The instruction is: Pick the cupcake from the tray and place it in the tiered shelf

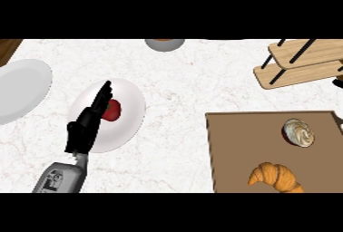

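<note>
Left hand [88,122] hovers over white plate [127,102], fingers straight, hiding part of a red item [112,110] (unidentifiable); right hand's tip just visible at the right edge.

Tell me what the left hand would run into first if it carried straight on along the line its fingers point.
The left hand points up and slightly right, over the white plate, beside the red item. Beyond the fingertips lies the plate's far rim, then bare counter towards the grey bowl. Height is unclear.
</note>
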Robot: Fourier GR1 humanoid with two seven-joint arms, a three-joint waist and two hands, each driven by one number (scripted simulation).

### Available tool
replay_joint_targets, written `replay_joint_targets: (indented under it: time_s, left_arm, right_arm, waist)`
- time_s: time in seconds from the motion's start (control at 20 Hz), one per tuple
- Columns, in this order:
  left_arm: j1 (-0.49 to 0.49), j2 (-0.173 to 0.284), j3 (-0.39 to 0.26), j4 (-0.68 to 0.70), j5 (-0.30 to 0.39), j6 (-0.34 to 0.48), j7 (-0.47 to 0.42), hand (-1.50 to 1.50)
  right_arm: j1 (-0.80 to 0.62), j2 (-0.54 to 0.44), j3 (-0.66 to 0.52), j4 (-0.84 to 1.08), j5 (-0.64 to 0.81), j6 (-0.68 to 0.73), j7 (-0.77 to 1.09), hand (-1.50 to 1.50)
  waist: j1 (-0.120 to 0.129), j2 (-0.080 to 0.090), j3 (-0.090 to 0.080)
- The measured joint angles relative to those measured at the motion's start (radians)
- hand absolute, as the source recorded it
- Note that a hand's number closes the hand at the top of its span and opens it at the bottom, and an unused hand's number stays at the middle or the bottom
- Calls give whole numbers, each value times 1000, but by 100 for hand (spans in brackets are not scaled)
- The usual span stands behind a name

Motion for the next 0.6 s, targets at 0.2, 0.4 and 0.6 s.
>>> replay_joint_targets:
  time_s: [0.2, 0.4, 0.6]
  left_arm:
    - [-7, -17, 18, 19, -13, -17, -4, 0]
    - [-4, -22, 40, 23, -18, -44, -14, 0]
    - [-3, -47, 36, -3, -50, -32, 9, 0]
  right_arm:
    - [10, 50, -15, -21, 48, 25, 7, -150]
    - [-27, 94, -19, -6, 88, 56, 36, -150]
    - [-3, 144, -22, -30, 145, 58, 42, -150]
  waist:
    - [1, 1, 0]
    - [4, 1, 0]
    - [3, 1, 0]
